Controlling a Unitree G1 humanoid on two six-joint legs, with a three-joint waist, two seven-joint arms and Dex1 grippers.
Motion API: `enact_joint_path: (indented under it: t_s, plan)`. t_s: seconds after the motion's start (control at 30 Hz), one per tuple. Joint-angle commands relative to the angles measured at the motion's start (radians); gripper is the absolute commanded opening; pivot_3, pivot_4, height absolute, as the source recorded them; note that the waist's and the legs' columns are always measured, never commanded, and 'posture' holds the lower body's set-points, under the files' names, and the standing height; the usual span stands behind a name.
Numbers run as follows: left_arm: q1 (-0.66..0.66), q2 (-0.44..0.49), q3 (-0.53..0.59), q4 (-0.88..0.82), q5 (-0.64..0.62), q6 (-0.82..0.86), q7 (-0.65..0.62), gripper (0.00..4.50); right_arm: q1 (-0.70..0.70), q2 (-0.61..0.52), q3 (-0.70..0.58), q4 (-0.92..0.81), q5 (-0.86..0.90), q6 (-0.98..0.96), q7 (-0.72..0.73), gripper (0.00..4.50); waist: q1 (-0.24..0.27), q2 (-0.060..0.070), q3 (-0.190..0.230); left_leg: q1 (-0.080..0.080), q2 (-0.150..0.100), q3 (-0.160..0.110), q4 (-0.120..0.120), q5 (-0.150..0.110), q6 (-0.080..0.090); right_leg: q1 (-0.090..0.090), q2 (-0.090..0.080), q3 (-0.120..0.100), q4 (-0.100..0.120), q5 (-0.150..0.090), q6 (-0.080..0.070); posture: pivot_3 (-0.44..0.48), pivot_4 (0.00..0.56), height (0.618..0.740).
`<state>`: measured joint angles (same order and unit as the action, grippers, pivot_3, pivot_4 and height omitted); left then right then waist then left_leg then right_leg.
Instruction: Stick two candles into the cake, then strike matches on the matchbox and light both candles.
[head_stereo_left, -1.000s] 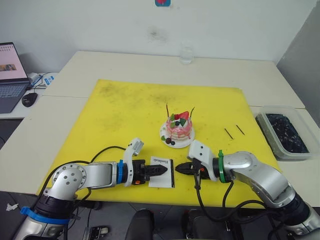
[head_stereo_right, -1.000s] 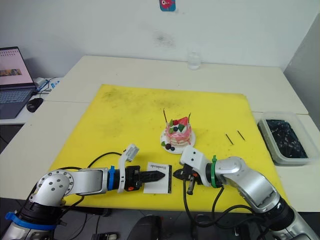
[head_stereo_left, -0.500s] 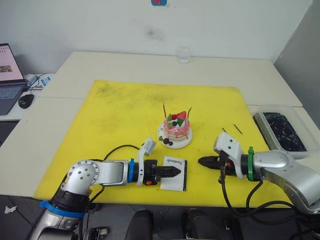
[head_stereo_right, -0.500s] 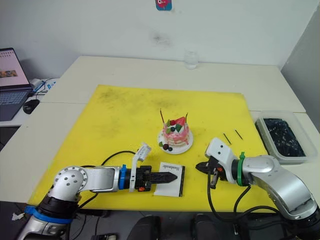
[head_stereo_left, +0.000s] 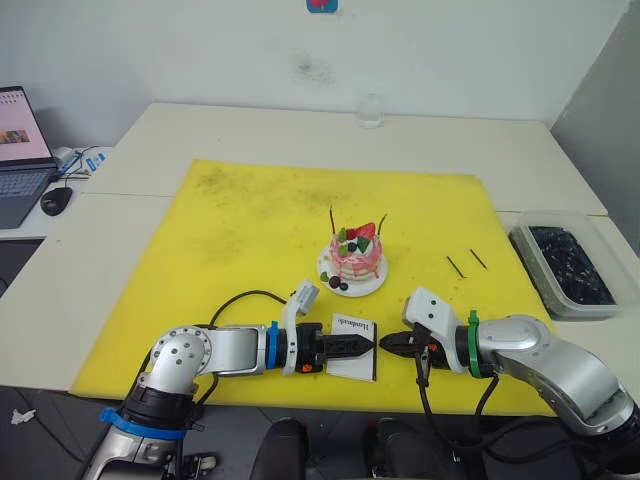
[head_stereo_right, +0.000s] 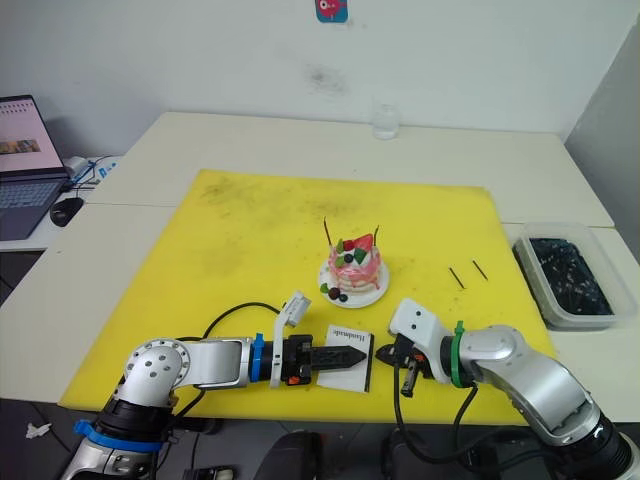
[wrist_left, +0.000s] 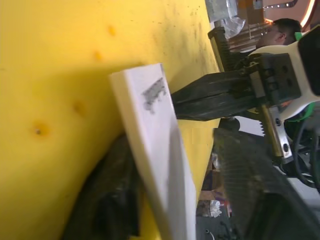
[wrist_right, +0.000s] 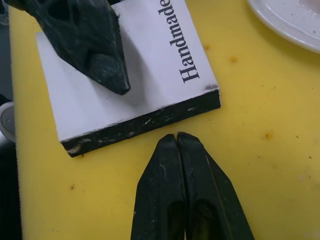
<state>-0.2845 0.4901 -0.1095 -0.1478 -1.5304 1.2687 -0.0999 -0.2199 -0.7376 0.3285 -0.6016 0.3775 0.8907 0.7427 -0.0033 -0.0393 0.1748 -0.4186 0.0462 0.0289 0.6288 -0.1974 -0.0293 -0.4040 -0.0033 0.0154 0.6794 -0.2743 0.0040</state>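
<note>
left pincer (head_stereo_left: 362, 346) sits partly open around the matchbox (wrist_right: 130, 85). right pincer (wrist_right: 177, 140) is pressed together, empty, just off the dark strip. matches (head_stereo_left: 466, 263) lie well behind it, so grab one first, then strike along the strip.

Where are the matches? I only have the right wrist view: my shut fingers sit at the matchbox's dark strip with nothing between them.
Observer: Both matches lie on the yellow mat, to the robot's right of the cake and well apart from the right gripper.
Operator: Are the candles in yet?
Observer: Yes. Both candles stand upright in the top of the cake, one on each side of the strawberry. No flame shows on either.
</note>
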Motion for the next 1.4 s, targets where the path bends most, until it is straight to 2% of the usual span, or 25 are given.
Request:
enact_joint_path:
  t_s: [0.03,0.67,0.77,0.97,1.17,1.4]
  plan:
    - [0.014,-0.003,0.012,0.031,0.012,0.025,0.025,2.60,-0.017,-0.006,0.028,0.000,-0.021,-0.023,0.014,0.00,0.000,0.000,0.000,0.000,0.000,0.000,0.000,0.000,0.000,0.000,0.000,0.000,0.000,0.000,0.000,0.000,0.150,0.740]
    - [0.018,-0.054,0.035,0.040,0.067,0.058,0.043,2.60,-0.050,0.032,0.038,0.009,-0.020,-0.026,0.024,0.00,0.000,0.000,0.000,0.001,0.000,0.000,0.000,0.000,0.000,0.001,0.000,0.001,0.000,0.000,0.000,0.000,0.150,0.740]
    - [0.019,-0.059,0.035,0.038,0.096,0.061,0.047,1.94,-0.049,0.033,0.037,0.008,-0.021,-0.023,0.024,0.00,0.000,0.000,0.000,0.001,0.000,0.000,0.000,0.000,0.000,0.001,-0.001,0.001,0.000,0.000,0.000,0.000,0.150,0.740]
    - [0.021,-0.063,0.029,0.026,0.146,0.075,0.025,0.02,-0.044,0.035,0.031,0.004,-0.020,-0.013,0.018,0.00,0.000,0.000,0.000,0.001,0.000,0.000,0.000,0.000,0.000,0.000,0.000,0.000,0.000,0.000,0.000,0.000,0.150,0.740]
    - [0.025,-0.059,0.027,0.004,0.187,0.073,-0.010,0.01,-0.023,0.045,-0.035,-0.019,-0.008,-0.002,-0.020,0.00,0.000,0.000,0.000,0.001,0.000,0.000,0.000,0.000,0.000,0.001,0.000,0.001,0.000,0.000,0.000,0.000,0.150,0.740]
    - [0.022,-0.040,0.063,-0.046,0.123,0.085,-0.116,0.01,0.061,-0.026,-0.202,-0.092,0.023,-0.062,0.004,0.00,0.000,0.000,0.000,0.000,0.000,0.000,-0.001,0.000,0.000,0.000,-0.001,0.000,-0.001,0.000,-0.001,0.000,0.150,0.740]
